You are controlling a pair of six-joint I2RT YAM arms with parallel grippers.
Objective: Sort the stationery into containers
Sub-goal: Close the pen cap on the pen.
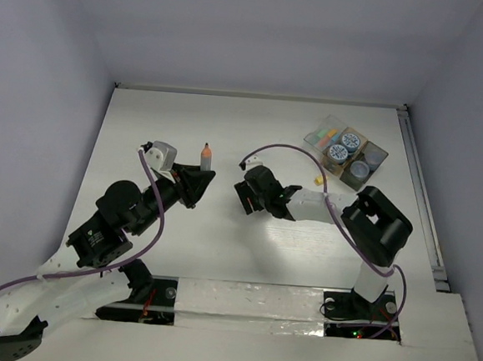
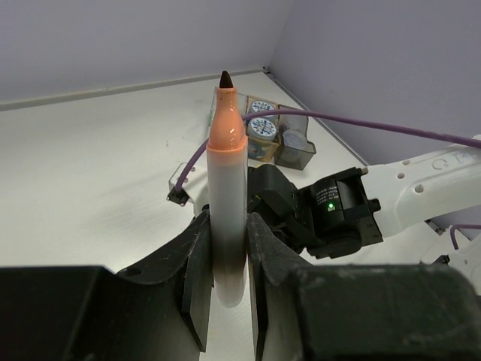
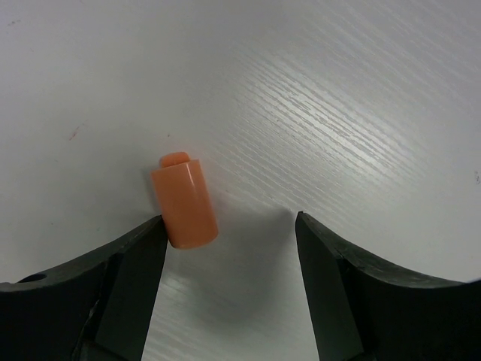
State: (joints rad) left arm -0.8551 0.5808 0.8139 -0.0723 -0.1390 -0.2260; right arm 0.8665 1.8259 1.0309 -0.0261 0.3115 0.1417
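Observation:
My left gripper is shut on a white marker with an orange neck and a dark bare tip, held off the table. In the left wrist view the marker stands between the fingers of the left gripper, tip pointing away. My right gripper is open and low over the table in the middle. Its wrist view shows an orange marker cap lying on the table. The cap lies just inside the left finger of the right gripper. The top view hides the cap.
At the back right stand a clear box with pastel blocks and a dark tray with jars. A small yellow block lies in front of them. My right arm is close beyond the marker.

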